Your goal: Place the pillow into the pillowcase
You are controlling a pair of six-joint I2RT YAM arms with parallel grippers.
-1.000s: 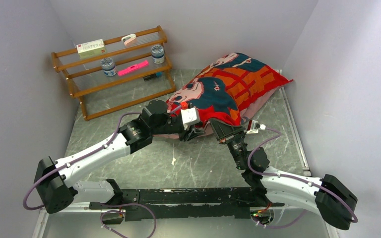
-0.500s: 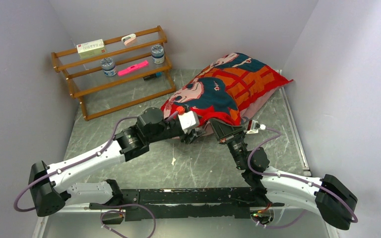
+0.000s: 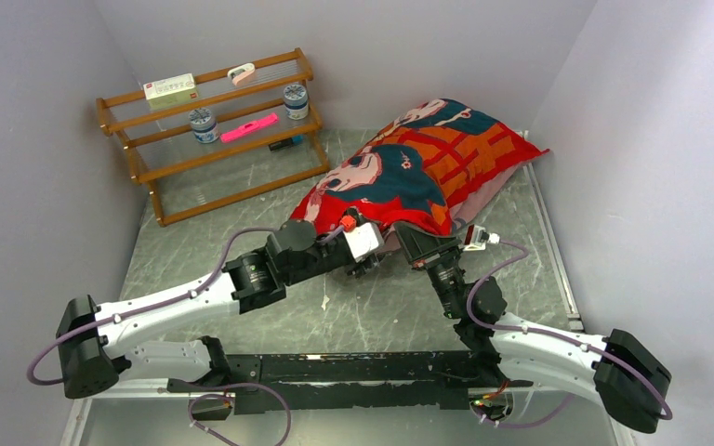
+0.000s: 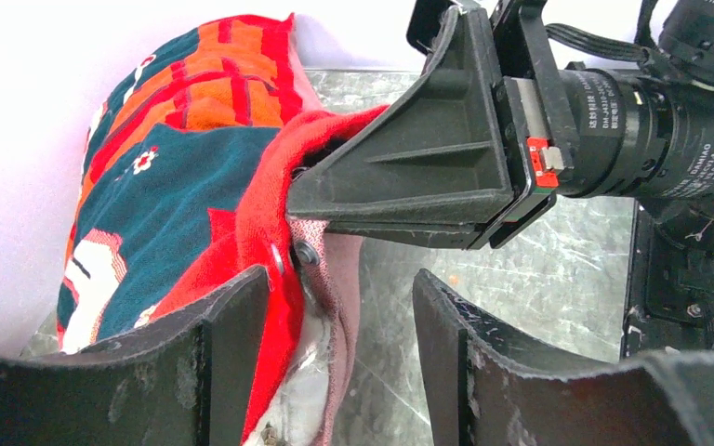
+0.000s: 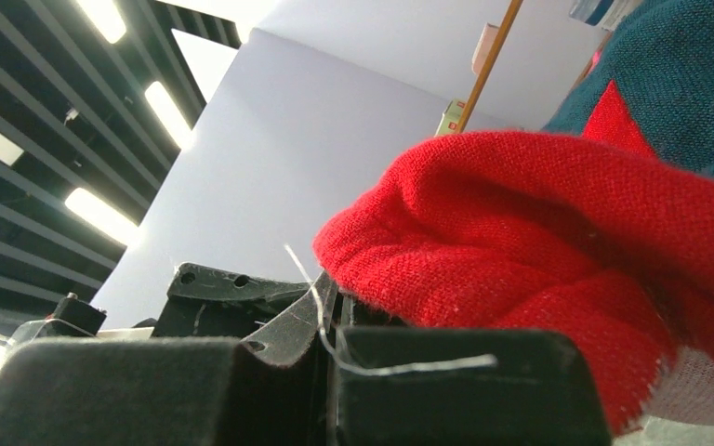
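Our right hand (image 4: 299, 200) is clamped on the pillowcase (image 3: 432, 153) hem, case lying toward 1 o'clock on the worktop (image 3: 372, 311); left hand (image 4: 339, 297) spread loose beside it.

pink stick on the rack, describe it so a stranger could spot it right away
Start at the wooden rack in the far left corner. On its middle shelf, between two round jars, lies the pink stick. It alone is long, slim and bright pink; the jars are squat and pale.
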